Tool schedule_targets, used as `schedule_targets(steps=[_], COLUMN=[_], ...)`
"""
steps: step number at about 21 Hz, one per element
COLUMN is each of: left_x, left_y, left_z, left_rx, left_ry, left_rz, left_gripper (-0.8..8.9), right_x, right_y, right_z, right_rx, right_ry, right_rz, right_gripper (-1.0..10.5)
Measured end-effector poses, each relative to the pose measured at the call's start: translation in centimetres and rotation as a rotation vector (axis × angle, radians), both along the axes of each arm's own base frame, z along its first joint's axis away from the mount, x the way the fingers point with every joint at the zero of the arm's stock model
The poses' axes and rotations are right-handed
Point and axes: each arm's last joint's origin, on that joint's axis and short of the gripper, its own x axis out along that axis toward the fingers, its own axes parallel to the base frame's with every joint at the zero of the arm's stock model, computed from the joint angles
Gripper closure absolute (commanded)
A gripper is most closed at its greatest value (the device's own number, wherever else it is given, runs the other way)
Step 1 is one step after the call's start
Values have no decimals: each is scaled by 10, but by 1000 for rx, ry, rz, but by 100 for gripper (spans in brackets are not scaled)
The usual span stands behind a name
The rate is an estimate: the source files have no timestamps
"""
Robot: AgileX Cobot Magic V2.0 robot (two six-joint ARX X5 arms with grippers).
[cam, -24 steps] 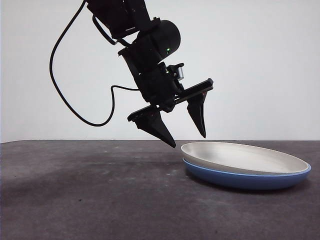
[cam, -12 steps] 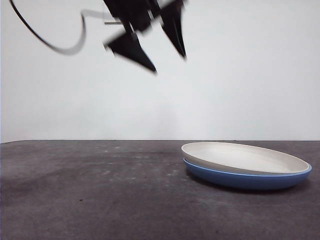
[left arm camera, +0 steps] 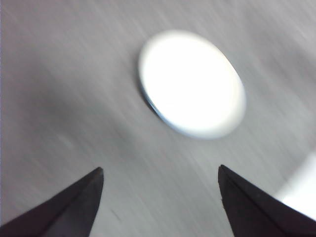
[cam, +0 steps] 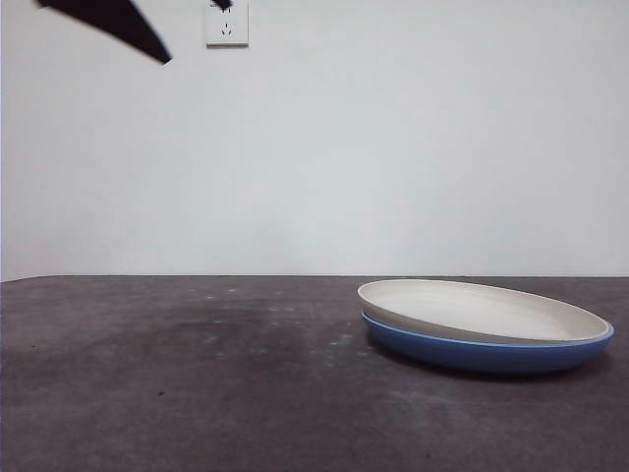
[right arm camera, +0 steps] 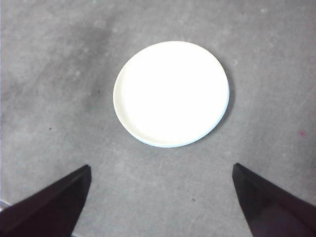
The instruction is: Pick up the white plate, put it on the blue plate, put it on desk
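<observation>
The white plate [cam: 482, 310] rests on the blue plate [cam: 482, 352] at the right of the desk [cam: 197, 383]; it sits slightly tilted and a little off-centre. My left gripper [left arm camera: 160, 168] is open and empty, high above the desk. Its view is blurred and shows the white plate [left arm camera: 191, 84] far below. Only two black fingertips [cam: 128, 28] of it show at the front view's top left. My right gripper [right arm camera: 161, 165] is open and empty, high above the white plate [right arm camera: 171, 94]. A thin blue rim shows at that plate's edge.
A white wall socket [cam: 226, 22] is on the pale wall behind. The desk's mottled grey surface [right arm camera: 59, 74] spreads around the stacked plates on all sides.
The left gripper, open beside the white plate's near rim a second ago, has risen up and to the left, almost out of the front view. The plates have not moved.
</observation>
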Motion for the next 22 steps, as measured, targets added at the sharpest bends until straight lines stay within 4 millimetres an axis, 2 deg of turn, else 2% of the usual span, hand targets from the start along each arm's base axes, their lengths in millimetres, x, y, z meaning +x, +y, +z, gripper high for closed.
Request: schedule_targets(steps=[3, 6, 12, 16, 19, 22], left_x=[-28, -44, -50, -50, -50, -50], left_y=[14, 22, 25, 25, 25, 25], left_z=[-18, -17, -11, -11, -11, -11], left_rx=[-58, -110, -127, -126, -125, -125], left_ry=[51, 44, 4, 1, 0, 0], left_rz=[-80, -131, -137, -139, -141, -141], left_gripper=[439, 440, 440, 440, 440, 440], right_x=[4, 7, 18, 53, 94, 121], right_y=[1, 1, 3, 5, 9, 9], right_z=[-1, -2, -4, -12, -28, -43], right_rx=[-2, 1, 34, -2, -13, -16], right_ry=[17, 30, 79, 124, 200, 250], right_rz=[0, 5, -7, -54, -69, -78], right_gripper=[486, 486, 487, 487, 488, 489])
